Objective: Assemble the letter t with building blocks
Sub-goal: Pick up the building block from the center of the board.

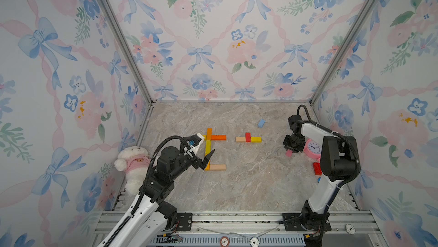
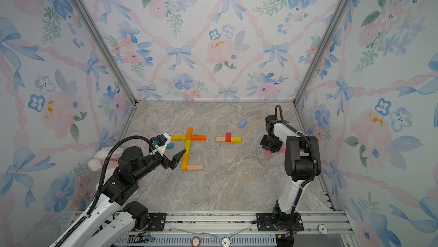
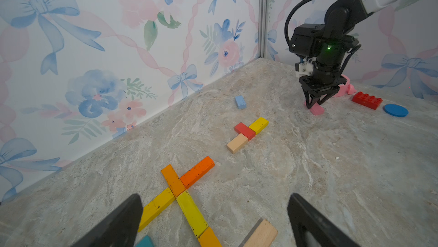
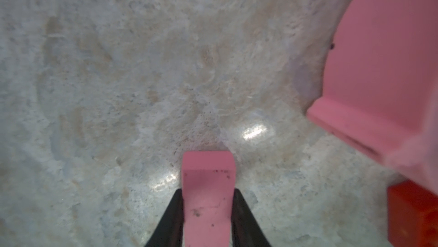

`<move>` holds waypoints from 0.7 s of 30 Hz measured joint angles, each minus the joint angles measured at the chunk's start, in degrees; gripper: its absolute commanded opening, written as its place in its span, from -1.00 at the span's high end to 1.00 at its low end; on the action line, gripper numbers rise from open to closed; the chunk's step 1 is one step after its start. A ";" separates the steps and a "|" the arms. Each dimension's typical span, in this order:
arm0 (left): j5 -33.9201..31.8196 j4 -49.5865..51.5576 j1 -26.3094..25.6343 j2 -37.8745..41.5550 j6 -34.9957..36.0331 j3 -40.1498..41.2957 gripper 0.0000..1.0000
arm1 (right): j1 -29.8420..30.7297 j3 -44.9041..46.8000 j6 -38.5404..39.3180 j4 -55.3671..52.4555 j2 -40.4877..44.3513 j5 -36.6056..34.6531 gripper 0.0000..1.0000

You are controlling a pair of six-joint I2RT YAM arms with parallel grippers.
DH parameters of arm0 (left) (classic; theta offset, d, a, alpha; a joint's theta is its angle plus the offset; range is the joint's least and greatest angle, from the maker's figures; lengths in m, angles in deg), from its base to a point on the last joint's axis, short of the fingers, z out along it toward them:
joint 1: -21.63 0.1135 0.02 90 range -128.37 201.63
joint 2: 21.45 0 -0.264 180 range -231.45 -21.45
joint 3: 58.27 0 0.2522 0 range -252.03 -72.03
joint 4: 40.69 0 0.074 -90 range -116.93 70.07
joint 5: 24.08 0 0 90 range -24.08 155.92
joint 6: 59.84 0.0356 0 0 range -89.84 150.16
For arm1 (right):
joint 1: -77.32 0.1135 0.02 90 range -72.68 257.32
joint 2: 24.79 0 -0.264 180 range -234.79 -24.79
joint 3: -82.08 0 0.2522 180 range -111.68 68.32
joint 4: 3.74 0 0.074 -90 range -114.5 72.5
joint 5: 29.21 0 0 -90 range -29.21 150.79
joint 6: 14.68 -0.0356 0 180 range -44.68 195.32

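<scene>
A pink block [image 4: 208,174] sits between the fingers of my right gripper [image 4: 208,191], which is shut on its two long sides. It is low at the table on the right [image 1: 289,153], [image 3: 317,110]. In the middle, a wood block [image 1: 240,139], a red block [image 1: 248,136] and a yellow block [image 1: 256,139] lie in a row. Further left, orange [image 1: 209,132], orange-red [image 1: 218,137], yellow [image 1: 208,147] and wood [image 1: 217,167] blocks form a larger figure. My left gripper [image 1: 209,159] hovers open over that figure, holding nothing. A light blue block [image 1: 261,123] lies alone at the back.
A pink alarm clock [image 1: 312,149] stands right beside the right gripper, with a red studded brick [image 1: 316,168] and a blue disc [image 3: 395,110] nearer the front. A teal block [image 2: 169,145] lies under the left wrist. A white plush toy [image 1: 132,162] leans at the left wall.
</scene>
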 measured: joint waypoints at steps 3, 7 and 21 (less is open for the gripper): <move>-0.11 0.00 0.00 0.00 0.00 0.00 -0.96 | 0.61 0.00 0.24 0.04 0.02 -0.61 0.56; -0.15 0.00 0.00 0.00 0.02 0.00 -0.96 | 3.10 0.00 1.88 0.11 0.59 -1.90 0.57; -0.20 0.00 0.00 0.00 0.00 0.00 -0.96 | 22.93 -5.18 7.56 1.44 4.63 -1.77 0.58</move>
